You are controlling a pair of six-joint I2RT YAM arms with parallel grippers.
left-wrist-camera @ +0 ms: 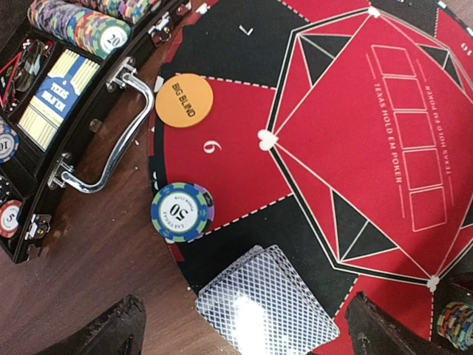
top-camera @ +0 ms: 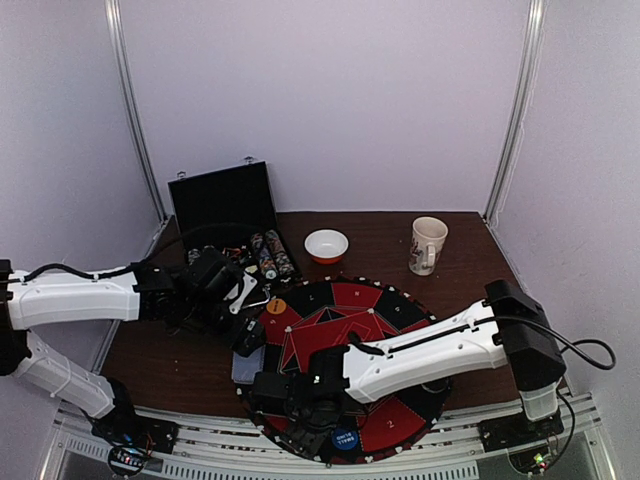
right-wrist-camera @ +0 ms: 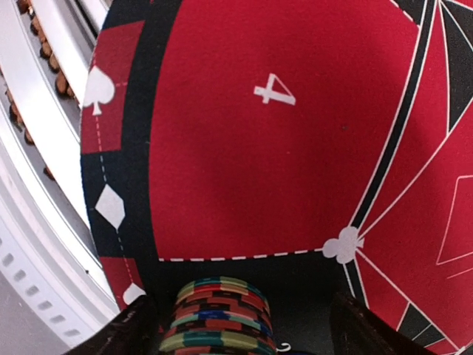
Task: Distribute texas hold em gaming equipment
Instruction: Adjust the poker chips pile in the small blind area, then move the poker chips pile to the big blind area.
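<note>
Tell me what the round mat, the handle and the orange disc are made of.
The mat looks like matte printed fabric: no glare. The handle looks like polished metal: silvery reflections. The orange disc seems smooth plastic, but that's uncertain.

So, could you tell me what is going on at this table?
A poker game is being set up on a round red-and-black mat. The right gripper stands open around a stack of multicoloured round chips near the section numbered 4. The left gripper hangs open above a deck of blue-backed cards at the mat's edge.
</note>
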